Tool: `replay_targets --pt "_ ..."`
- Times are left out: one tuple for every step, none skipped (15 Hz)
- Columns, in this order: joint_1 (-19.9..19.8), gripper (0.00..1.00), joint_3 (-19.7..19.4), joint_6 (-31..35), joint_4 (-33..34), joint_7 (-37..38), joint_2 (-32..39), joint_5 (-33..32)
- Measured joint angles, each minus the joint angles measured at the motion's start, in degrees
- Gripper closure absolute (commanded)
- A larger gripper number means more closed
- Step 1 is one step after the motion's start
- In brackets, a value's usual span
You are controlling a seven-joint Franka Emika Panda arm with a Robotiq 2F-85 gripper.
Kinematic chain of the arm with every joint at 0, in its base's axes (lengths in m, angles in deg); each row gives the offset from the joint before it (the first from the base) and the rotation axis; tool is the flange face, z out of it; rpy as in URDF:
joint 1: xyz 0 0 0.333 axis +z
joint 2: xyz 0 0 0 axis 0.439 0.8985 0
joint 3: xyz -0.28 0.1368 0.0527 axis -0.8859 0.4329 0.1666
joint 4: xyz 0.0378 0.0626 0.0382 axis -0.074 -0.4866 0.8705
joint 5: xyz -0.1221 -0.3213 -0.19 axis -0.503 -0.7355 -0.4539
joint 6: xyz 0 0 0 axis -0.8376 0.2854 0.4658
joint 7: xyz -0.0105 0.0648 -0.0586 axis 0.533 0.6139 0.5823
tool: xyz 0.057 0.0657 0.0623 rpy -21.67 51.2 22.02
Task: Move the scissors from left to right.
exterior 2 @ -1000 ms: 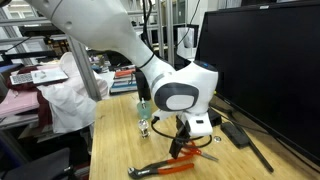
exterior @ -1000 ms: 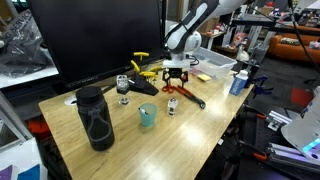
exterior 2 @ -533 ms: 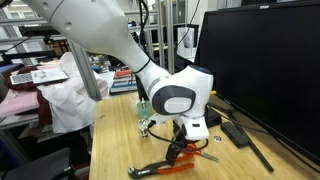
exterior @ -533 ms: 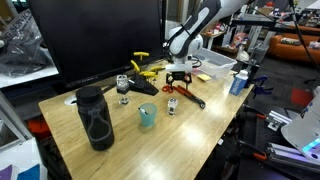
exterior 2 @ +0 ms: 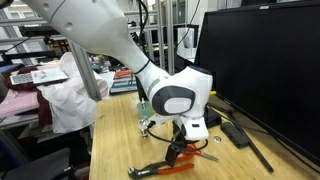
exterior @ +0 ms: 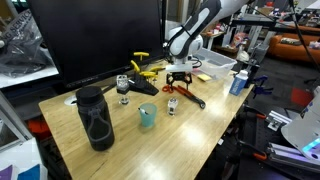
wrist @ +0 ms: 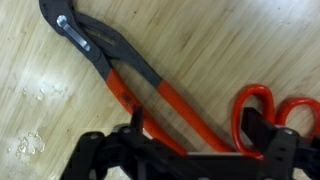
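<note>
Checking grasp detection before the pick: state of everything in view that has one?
claw: open, low over the table, holding nothing
scissors: flat on the table, not gripped; blades out of the wrist view
pliers: flat on the table, handles spread
teal cup: upright
black bottle: upright
blue bottle: upright
monitor: screen dark

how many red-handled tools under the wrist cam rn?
2. Pliers with red grips run diagonally across the wrist view; the scissors show only their red loops at the right edge. More may lie outside the frame.
</note>
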Motion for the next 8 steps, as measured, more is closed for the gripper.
replay_targets --pt "0.1 0.00 0.0 0.0 0.1 0.0 0.0 0.0" --pt "0.1 0.00 0.0 0.0 0.2 0.0 0.0 0.0" --pt "0.2 0.00 0.1 0.0 0.2 0.0 0.0 0.0" --pt "0.2 0.00 0.1 0.0 0.4 0.0 0.1 0.0" --pt "0.3 0.00 0.1 -0.1 0.5 0.0 0.2 0.0" --pt "0.4 0.00 0.2 -0.1 0.6 0.0 0.3 0.0" --pt "0.5 0.00 0.2 -0.2 0.8 0.0 0.5 0.0" --pt "0.6 0.00 0.2 -0.3 1.0 0.0 0.9 0.0"
